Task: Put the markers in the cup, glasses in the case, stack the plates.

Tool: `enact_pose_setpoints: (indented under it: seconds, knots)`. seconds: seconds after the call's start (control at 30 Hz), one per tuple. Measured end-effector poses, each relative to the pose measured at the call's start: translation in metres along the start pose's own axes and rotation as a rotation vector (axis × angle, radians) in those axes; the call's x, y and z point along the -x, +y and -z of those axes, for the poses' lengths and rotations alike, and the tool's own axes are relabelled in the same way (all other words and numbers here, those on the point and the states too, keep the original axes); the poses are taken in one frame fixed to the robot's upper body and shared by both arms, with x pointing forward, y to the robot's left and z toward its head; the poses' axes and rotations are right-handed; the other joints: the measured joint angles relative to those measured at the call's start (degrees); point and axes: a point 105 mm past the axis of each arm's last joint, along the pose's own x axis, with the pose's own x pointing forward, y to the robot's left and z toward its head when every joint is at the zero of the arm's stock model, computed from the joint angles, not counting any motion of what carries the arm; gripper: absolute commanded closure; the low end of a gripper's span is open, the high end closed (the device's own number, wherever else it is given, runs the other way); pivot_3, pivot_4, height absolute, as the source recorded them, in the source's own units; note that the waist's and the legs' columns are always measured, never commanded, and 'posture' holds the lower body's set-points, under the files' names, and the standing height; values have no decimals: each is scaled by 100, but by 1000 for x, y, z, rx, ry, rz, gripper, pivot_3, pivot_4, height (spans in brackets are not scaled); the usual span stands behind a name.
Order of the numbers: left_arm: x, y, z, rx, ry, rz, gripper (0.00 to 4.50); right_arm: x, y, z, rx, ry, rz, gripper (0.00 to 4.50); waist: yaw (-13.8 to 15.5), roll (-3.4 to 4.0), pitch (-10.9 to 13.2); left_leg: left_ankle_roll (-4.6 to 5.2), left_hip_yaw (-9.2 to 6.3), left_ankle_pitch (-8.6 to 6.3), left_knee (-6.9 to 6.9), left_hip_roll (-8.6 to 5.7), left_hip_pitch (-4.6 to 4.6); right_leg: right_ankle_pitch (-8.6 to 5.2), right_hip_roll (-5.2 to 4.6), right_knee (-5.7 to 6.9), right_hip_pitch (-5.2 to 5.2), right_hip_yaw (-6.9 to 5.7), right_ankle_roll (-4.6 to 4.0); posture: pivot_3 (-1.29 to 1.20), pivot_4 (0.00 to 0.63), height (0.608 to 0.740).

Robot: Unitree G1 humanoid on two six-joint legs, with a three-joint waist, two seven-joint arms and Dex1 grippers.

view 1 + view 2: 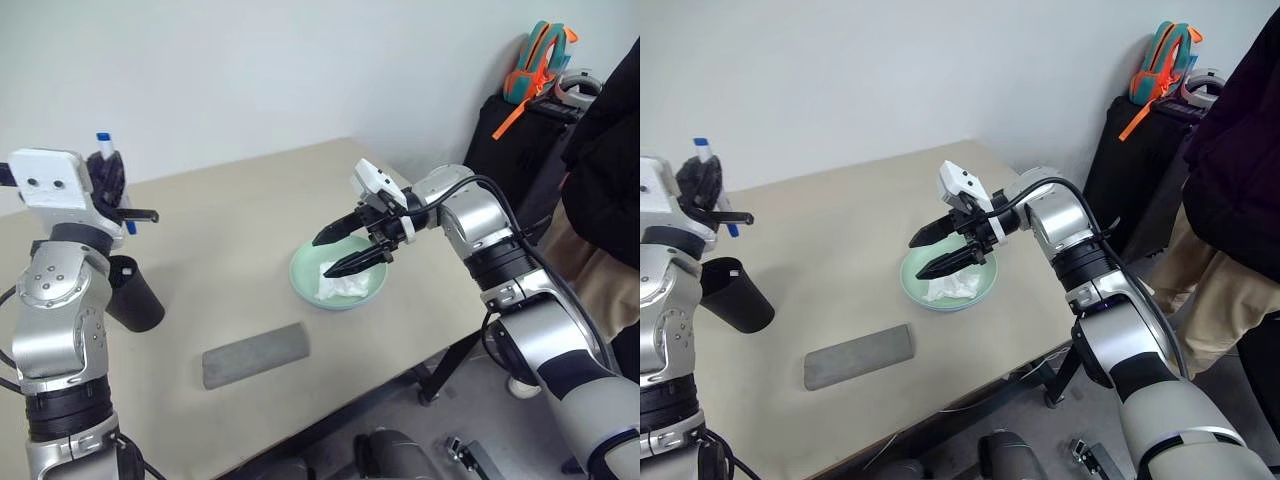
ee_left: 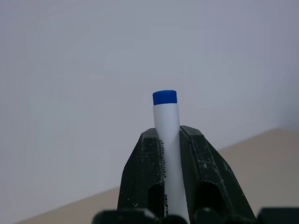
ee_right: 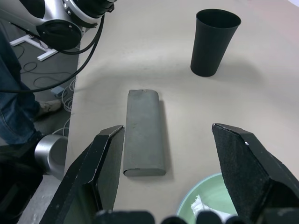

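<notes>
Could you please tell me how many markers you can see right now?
1: a blue-capped marker gripped upright in the left hand, raised above the cup. Another may be hidden inside the cup.

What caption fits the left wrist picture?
Left gripper pinching the slim white blue-capped marker, pointing it at a plain wall.

one marker (image 2: 166,140), one cup (image 3: 212,42), one case (image 3: 144,132), one plate (image 1: 302,276), one tissue (image 1: 342,284)

On the worktop (image 1: 230,210), the cup (image 1: 132,292) is placed at the left and the plate (image 1: 337,275) at the right, a tissue (image 1: 343,283) lying in it. The case (image 1: 255,354) is laid between them, nearer the front edge.
</notes>
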Motion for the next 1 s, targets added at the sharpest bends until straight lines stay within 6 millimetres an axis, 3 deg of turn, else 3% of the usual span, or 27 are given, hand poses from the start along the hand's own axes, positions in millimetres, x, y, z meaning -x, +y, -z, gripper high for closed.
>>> enact_pose_setpoints:
  seconds: [0.27, 0.53, 0.67, 1.0]
  knots:
    - [14, 17, 24, -11, 50, -55, 4375, 0, 0, -2, 4, 0, 0, 1248, 33, 0, 0, 10, 2, -7, 0, 1, -2, 0, -3, -2, -2, -2, 0, 0, 0, 738]
    - [34, 18, 51, 9, 105, -66, 4375, 0, 0, -2, 5, -3, 0, 1248, 91, -2, -1, 11, 3, -8, 5, 1, -3, 0, -3, -1, -1, -5, 0, 0, 0, 738]
    - [37, 18, 54, 7, 95, -58, 4375, 0, 0, -2, 5, -4, -1, 1248, 113, -2, -1, 11, 3, -8, 5, 2, -2, 0, -2, -1, -1, -7, 0, 0, 0, 738]
    - [41, 14, 59, 24, 80, -42, 1034, -1, 1, -2, 4, -5, -2, 1248, 154, -2, -1, 11, 4, -8, 6, 1, -3, 0, -2, -1, -1, -7, 0, 0, 0, 738]
